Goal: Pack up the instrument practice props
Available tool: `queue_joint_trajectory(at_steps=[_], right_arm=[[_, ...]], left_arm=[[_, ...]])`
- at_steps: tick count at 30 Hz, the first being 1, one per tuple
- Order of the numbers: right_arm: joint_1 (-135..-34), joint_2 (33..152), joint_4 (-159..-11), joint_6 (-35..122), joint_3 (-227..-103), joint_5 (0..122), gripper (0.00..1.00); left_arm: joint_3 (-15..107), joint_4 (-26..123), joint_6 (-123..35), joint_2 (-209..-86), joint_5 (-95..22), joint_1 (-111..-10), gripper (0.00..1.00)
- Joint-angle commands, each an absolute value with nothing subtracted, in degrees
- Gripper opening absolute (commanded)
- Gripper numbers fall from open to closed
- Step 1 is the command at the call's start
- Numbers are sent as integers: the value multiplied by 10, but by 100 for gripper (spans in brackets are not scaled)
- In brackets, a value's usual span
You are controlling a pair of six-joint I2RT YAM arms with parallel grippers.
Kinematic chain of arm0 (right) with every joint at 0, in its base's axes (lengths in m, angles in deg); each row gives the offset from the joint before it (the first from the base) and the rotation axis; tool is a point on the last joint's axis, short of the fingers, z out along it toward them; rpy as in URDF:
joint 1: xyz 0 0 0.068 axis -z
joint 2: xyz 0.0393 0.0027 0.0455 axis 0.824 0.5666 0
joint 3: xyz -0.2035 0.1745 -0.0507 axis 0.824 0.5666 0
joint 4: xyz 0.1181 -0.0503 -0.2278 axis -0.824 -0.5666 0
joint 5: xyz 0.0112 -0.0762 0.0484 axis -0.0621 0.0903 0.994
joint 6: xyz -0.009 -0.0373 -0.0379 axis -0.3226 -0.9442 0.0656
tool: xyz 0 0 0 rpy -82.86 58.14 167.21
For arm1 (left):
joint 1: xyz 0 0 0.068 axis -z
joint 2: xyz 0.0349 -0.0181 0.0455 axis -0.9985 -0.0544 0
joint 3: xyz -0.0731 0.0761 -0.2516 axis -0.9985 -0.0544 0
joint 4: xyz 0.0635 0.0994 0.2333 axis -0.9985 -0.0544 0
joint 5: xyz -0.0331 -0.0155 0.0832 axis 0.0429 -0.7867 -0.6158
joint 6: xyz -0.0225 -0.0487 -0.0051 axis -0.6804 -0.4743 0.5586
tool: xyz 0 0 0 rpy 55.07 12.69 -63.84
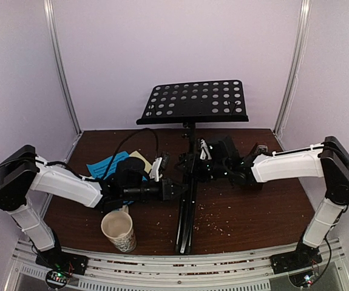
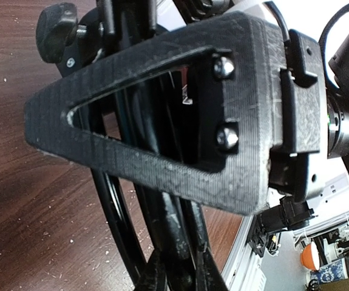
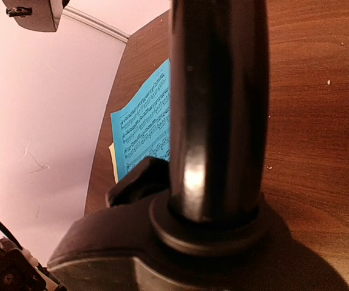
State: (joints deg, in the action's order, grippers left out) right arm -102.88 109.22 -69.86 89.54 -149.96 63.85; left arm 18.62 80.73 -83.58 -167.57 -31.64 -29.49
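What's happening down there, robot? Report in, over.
Left hand and right hand at music stand pole, grip unclear. Stand upright. Mug beside left arm.

A lab test booth: plain lilac walls [image 1: 180,42], aluminium corner posts [image 1: 62,66], wooden table [image 1: 241,212].

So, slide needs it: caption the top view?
Left pincer and right pincer flank the black music stand; blue music sheets, cream mug left.
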Motion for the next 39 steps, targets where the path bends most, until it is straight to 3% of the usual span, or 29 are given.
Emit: queue_joint_trajectory(at_steps=[1, 15, 23, 34, 39], right_arm=[[-1016, 1093, -648, 837, -1506, 579, 0], [-1007, 1178, -687, 825, -1533, 592, 0], [-1006, 1220, -698, 821, -1548, 590, 9], [-1006, 1238, -713, 804, -1554, 565, 38], [-1006, 1233, -712, 800, -1551, 563, 45]], left_arm=[[226, 924, -769, -1675, -257, -275, 0], [246, 935, -771, -1778, -237, -290, 0], [244, 880, -763, -1782, -259, -290, 5], [256, 844, -757, -1791, -258, -290, 26], [254, 839, -755, -1781, -265, -290, 35]])
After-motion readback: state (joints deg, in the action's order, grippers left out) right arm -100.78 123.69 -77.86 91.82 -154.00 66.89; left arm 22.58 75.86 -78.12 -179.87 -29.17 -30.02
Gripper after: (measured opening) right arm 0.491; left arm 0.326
